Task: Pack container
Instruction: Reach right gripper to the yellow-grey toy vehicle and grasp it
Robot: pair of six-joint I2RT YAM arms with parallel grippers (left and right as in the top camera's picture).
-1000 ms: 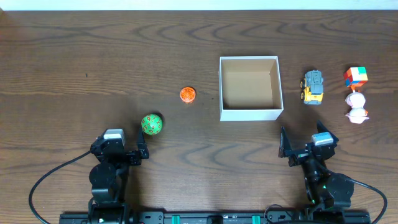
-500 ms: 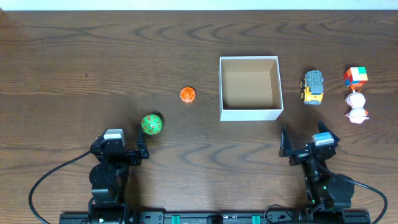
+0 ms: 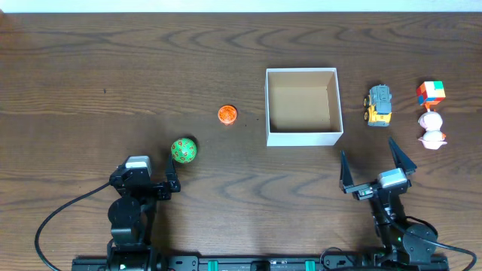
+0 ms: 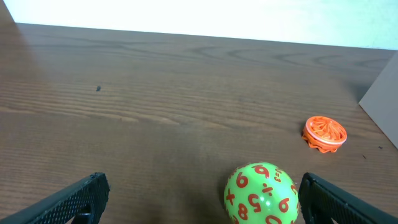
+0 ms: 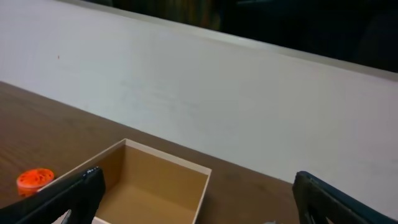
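The container point(image 3: 304, 138) sits open side up at about 1 o'clock from the table's point(image 3: 113, 68) centre. It is square with no long axis, and its walls run parallel to the table edges. Both arms are folded low at the 6 o'clock edge. The right gripper point(image 3: 367, 150) has its fingers spread and empty, with the container at 11 o'clock and apart from them. The left gripper point(image 4: 204, 180) is likewise released. A green number ball point(image 3: 184, 150) lies just beyond it at 2 o'clock, and the container is well off at 2 o'clock.
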